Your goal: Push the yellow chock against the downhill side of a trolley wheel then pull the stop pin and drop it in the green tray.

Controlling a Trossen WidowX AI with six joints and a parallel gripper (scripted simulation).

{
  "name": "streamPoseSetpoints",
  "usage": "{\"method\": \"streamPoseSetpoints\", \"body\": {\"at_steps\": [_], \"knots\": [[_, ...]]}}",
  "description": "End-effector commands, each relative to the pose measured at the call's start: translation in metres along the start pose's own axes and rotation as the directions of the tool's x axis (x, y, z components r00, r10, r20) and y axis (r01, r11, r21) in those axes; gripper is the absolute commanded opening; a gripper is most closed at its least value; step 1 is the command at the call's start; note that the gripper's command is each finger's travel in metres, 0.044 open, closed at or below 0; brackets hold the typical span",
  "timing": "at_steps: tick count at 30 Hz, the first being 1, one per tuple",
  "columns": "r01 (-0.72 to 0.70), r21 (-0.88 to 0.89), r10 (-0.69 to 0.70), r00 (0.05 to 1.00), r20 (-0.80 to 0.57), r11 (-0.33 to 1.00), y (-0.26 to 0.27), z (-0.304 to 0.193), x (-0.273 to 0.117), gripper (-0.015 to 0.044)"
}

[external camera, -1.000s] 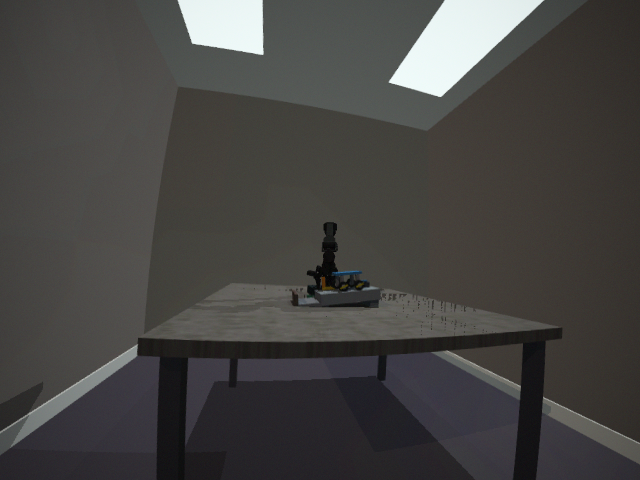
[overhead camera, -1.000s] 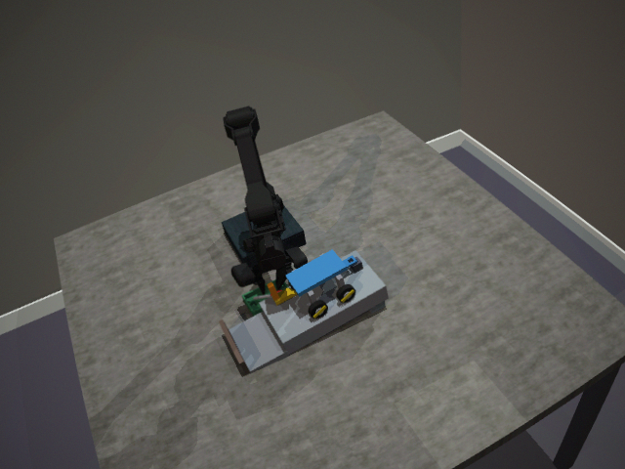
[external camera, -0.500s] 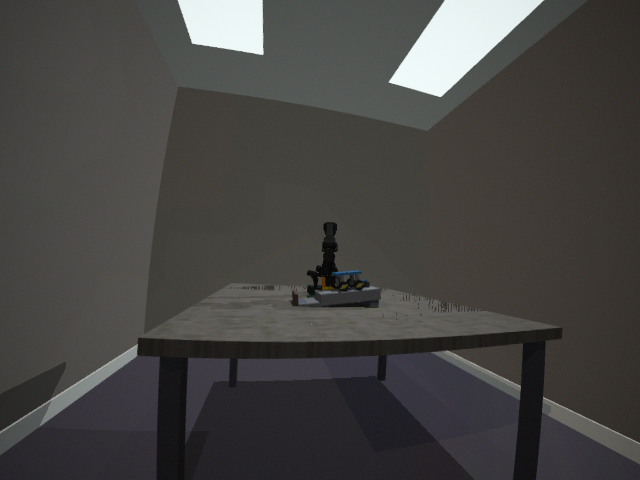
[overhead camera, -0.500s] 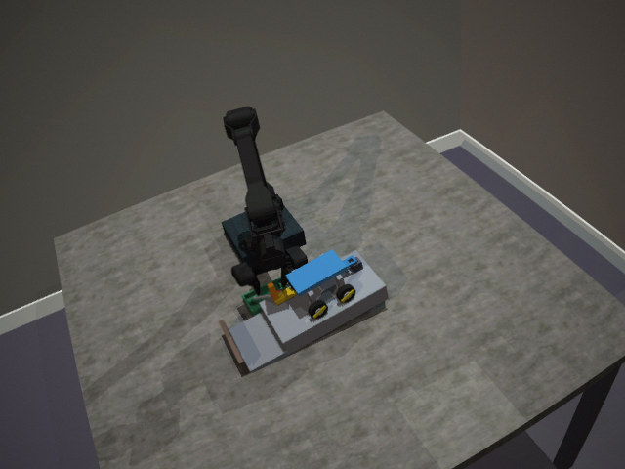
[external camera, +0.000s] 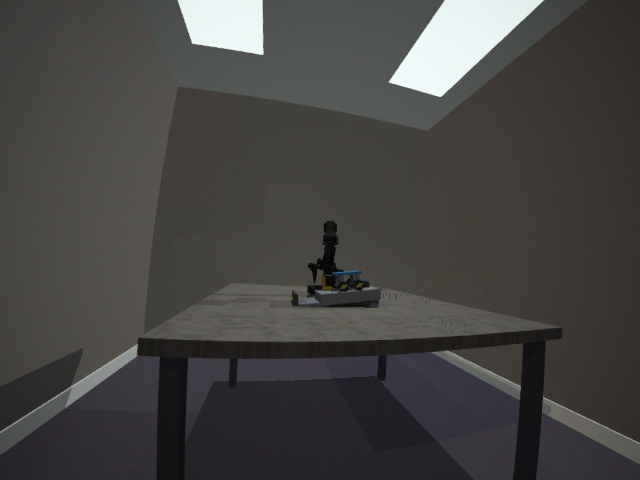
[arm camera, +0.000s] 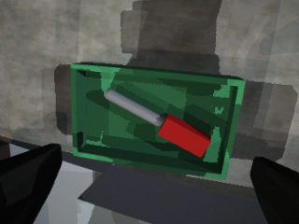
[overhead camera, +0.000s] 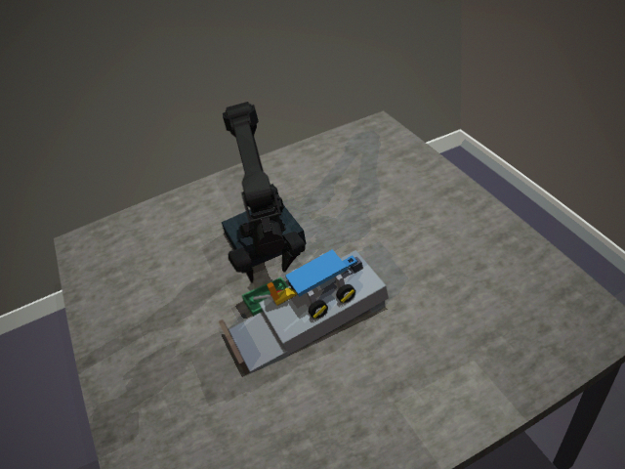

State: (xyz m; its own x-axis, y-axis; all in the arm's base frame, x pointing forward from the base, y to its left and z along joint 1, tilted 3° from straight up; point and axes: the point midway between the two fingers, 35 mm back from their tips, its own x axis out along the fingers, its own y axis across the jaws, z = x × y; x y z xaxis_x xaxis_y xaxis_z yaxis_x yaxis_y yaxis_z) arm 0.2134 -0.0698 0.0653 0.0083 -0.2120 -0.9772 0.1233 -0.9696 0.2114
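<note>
1. Jaws spread wide, nothing between them: the gripper hangs over the green tray, its two dark fingertips showing at lower left and lower right of the wrist view
2. And there is the stop pin, lying aslant inside the tray at the middle of the wrist view, grey shank towards the upper left, red head towards the lower right
3. Over to the top view, just below and right of the frame's centre, and the blue trolley stands upright on the grey ramp, its near wheels on the slope
4. The chock, orange handle up, sits by the trolley's lower-left end; whether it touches a wheel, the frames cannot settle, as the deck hides that spot
5. So we look to be in the closing step: pin pulled, pin dropped, release made, only the clearing away left to finish
6. Next move, I judge, calls for a straight lift up from the tray with the jaws kept wide, then a retreat towards the arm's base, at upper left of the ramp in the top view
7. One danger remains: a sideways swing to the right could clip the handle or the deck and spoil the hold on that slope
</note>
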Motion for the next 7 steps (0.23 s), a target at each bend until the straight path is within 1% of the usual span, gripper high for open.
{"method": "streamPoseSetpoints", "body": {"at_steps": [1,7], "knots": [[-0.011,0.010,0.011,1.000,-0.016,1.000,0.004,-0.001,-0.015,0.0440],[-0.011,0.010,0.011,1.000,-0.016,1.000,0.007,-0.001,-0.032,0.0440]]}}
